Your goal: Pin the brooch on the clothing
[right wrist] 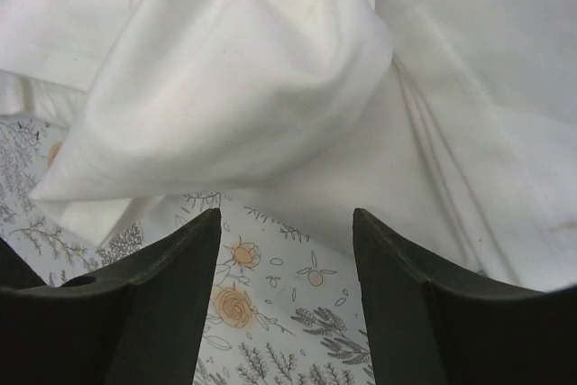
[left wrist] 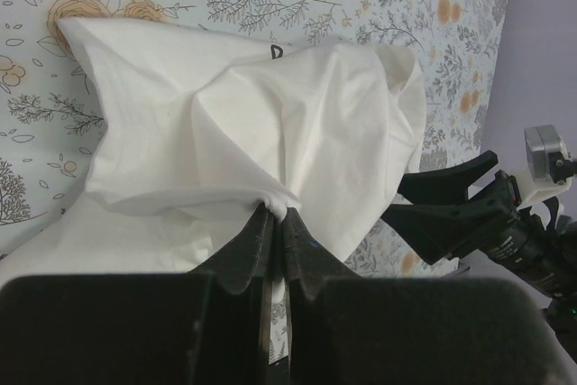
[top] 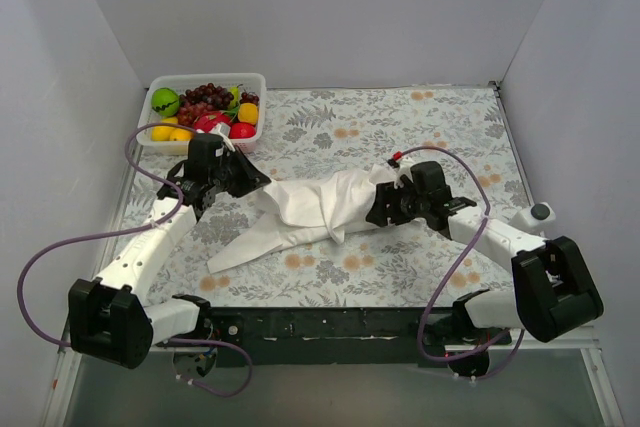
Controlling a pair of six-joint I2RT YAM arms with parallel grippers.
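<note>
We see a white crumpled cotton T-shirt [top: 310, 209] on a pale fabric tablecloth [top: 400, 127] printed with grey leaves and orange blossoms. A white plastic basket [top: 205, 79] holds green, yellow, red and dark purple fruit [top: 205, 112].

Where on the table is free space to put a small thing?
Free: the floral cloth behind the T-shirt, from the fruit basket to the right wall; also the strip before the arm bases. Crowded: the middle, with the left gripper pinching the shirt and the right gripper open beside it.
</note>
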